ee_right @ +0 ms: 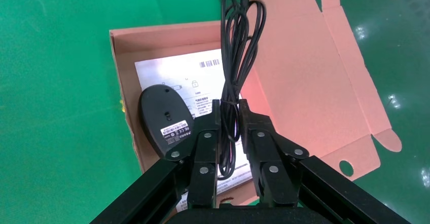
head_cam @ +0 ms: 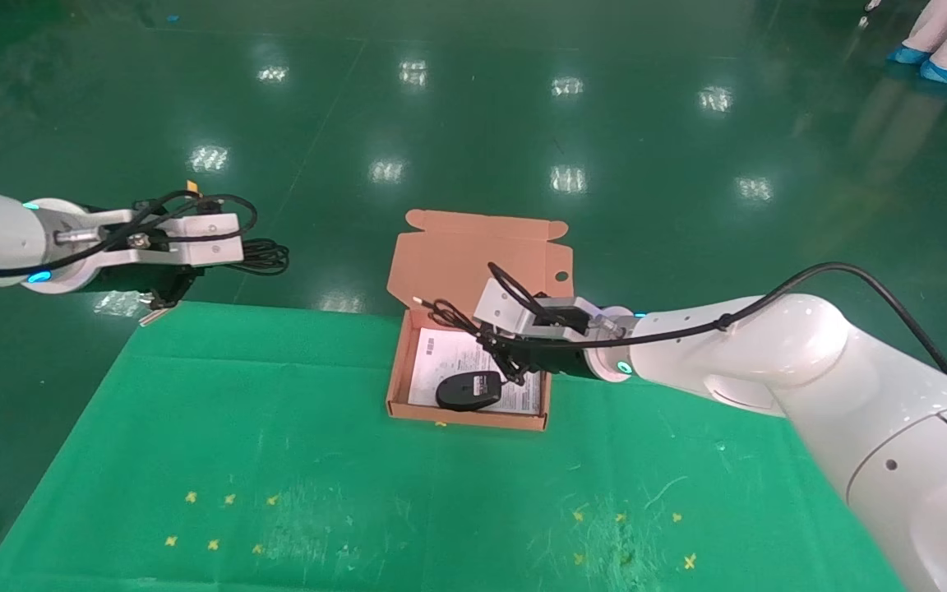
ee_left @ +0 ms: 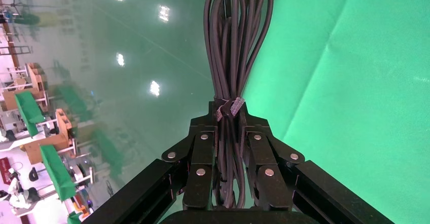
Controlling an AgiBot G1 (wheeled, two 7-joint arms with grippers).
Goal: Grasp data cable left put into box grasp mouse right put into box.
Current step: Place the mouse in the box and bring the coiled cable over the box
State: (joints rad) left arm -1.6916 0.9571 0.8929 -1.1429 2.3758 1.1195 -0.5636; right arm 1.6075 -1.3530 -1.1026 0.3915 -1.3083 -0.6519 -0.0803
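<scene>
Two pincers: left (ee_left: 230, 138) around data cable (ee_left: 234, 46)

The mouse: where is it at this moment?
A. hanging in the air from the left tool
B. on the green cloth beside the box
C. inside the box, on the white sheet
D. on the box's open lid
C: the mouse lies upside down on the white sheet inside the box, its cord bundle gripped by the right tool.
</scene>
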